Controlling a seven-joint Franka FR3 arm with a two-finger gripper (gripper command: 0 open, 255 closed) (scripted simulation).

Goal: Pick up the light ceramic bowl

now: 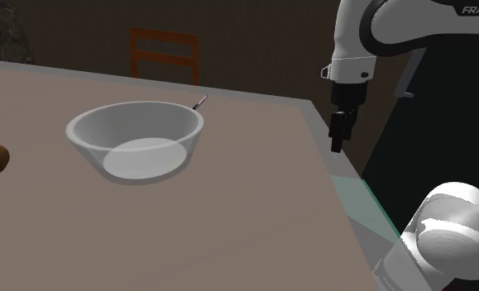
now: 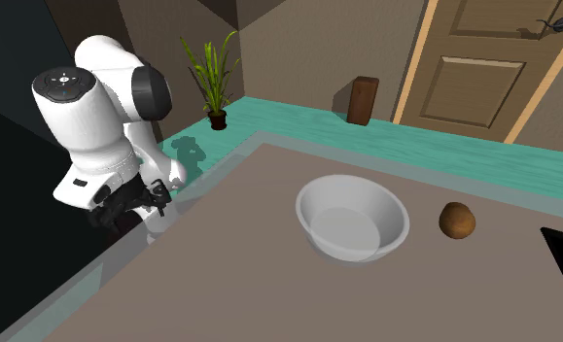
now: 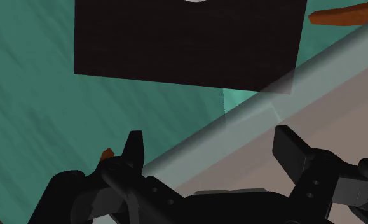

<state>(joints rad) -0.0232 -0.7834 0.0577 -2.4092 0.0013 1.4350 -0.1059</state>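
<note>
**A:** Where's the bowl?

**B:** The pale bowl (image 1: 136, 140) sits upright on the table (image 1: 254, 215), well apart from the gripper (image 3: 211, 137). A brown lump (image 2: 457, 221) lies near it, on the side away from the arm.

**A:** And the gripper?

**B:** Its fingers (image 3: 135, 149) stand wide apart with nothing between them. It hangs at the table's edge, partly over the teal floor (image 3: 36, 76).

**A:** How will the bowl handle?

**B:** I'd judge it stiff, smooth and rather slippery. If it's ceramic, as the task says, it has some weight and would chip if dropped. It looks too wide to span whole.

**A:** So where to grip?

**B:** At the rim, I'd say, on the side nearest the arm. Put one finger inside the sloping wall and one outside, set deep enough that it can't slide out.
</note>
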